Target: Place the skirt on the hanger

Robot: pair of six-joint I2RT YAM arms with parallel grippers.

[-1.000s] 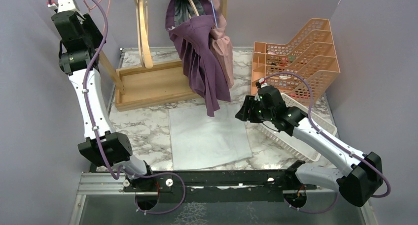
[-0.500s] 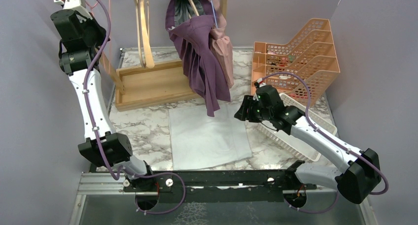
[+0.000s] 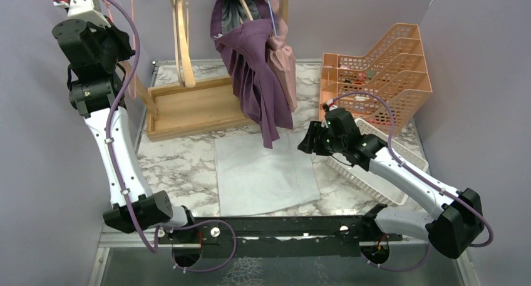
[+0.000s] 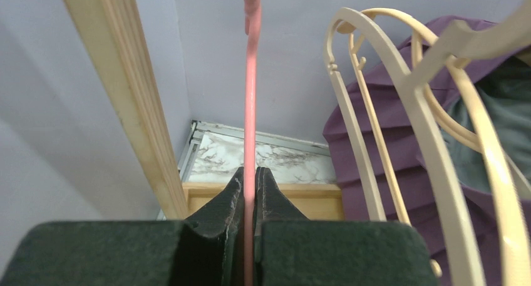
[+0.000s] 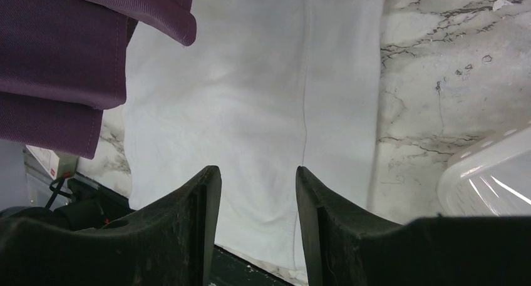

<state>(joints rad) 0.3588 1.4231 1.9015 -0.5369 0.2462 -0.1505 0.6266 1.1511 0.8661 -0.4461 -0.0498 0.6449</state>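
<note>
Hanger in L pincer, wrist-cam only

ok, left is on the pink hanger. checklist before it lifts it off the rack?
1. Left gripper shut on the pink hanger: ok, the wire sits between the fingers.
2. Hanger hook free to lift off: cannot tell, its top is out of frame.
3. Side clearance: ok, the cream hangers and the wooden post stand apart from the pink one.
4. Right gripper open and empty: ok, it hovers over the white skirt.
5. Skirt lying flat on the marble table: ok.
6. Purple garment clear of the skirt: cannot tell, its hem hangs over the skirt's far edge.
</note>
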